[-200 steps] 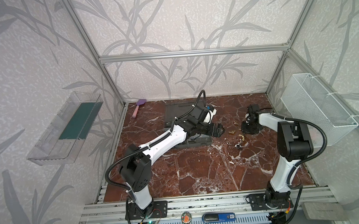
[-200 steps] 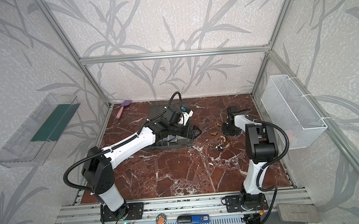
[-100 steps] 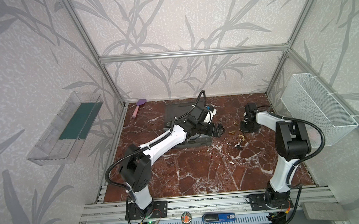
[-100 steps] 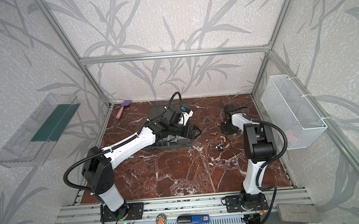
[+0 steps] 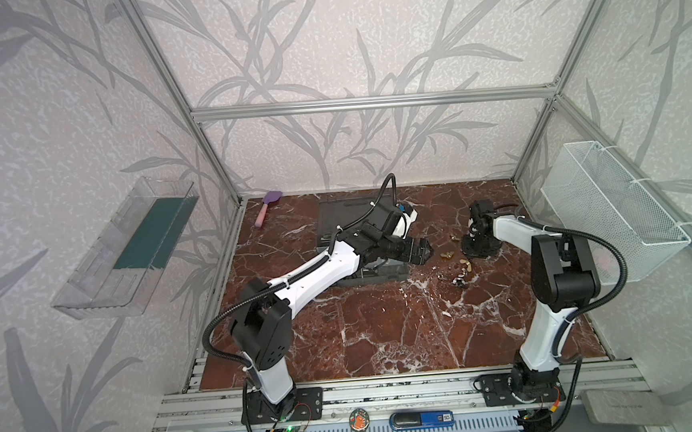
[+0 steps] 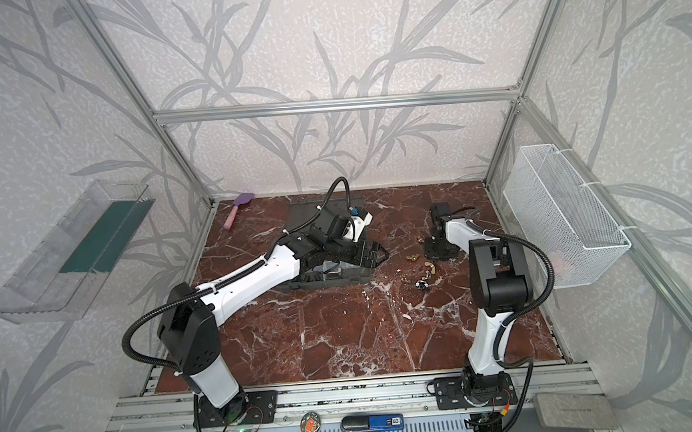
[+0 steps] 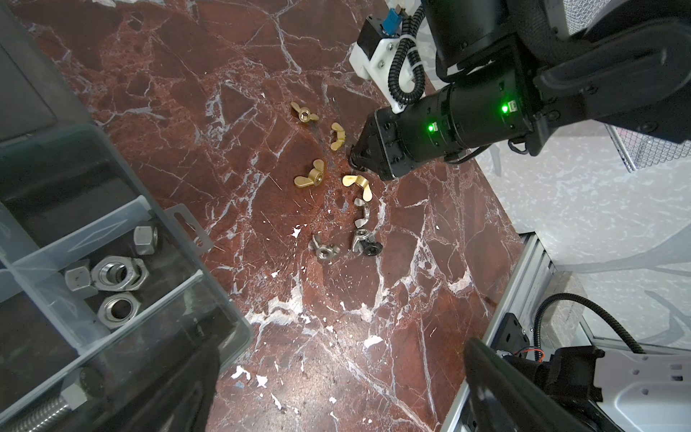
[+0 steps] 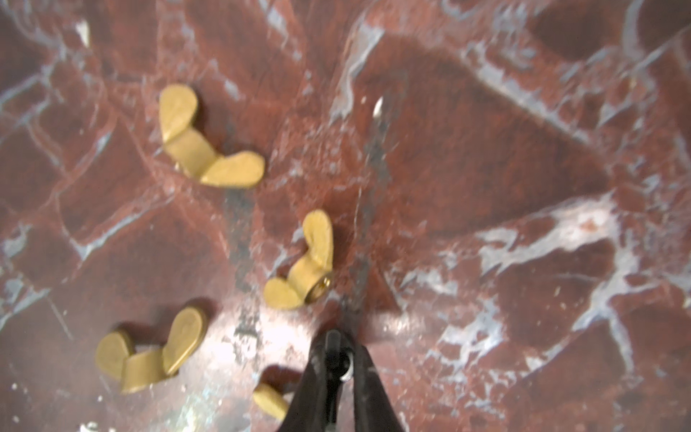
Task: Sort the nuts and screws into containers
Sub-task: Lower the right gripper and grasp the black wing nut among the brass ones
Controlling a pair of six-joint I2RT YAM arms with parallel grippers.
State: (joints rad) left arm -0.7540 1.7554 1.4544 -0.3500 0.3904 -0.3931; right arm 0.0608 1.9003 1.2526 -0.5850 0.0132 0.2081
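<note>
Top views: in both, the left hand (image 5: 421, 252) reaches high over the right end of the dark grey organizer case (image 5: 375, 274), whose lid (image 5: 342, 215) lies open toward the back wall. Its fingers are spread wide and hold nothing. The right hand (image 5: 475, 253) points down at the red marbled desk (image 5: 385, 327). The loose screws and nuts (image 5: 460, 269) lie scattered on the desk between the two hands, outside the case. A purple-headed tool (image 5: 267, 206) lies at the back left. A white wire basket (image 5: 610, 207) hangs on the right wall and a clear tray (image 5: 130, 249) on the left wall.

Left wrist view: the left hand's dark fingers (image 7: 179, 385) stand far apart, with only bare desk between them. Four brass wing nuts (image 7: 310, 177) lie near the right hand's tip (image 7: 353, 159). Further on lie three silver wing nuts (image 7: 323, 251), one of them touching a black fastener (image 7: 372, 250). One compartment (image 7: 74, 243) of the case holds silver hex nuts (image 7: 117, 276), and the next one holds a threaded bolt (image 7: 74, 389).

Right wrist view: the right hand (image 8: 338, 359) has its fingers drawn almost together on a small dark piece (image 8: 332, 349) with a silver glint, too blurred to name. I cannot tell whether the tip touches the desk. Four brass wing nuts lie beside it, and the nearest is partly hidden behind a finger.
</note>
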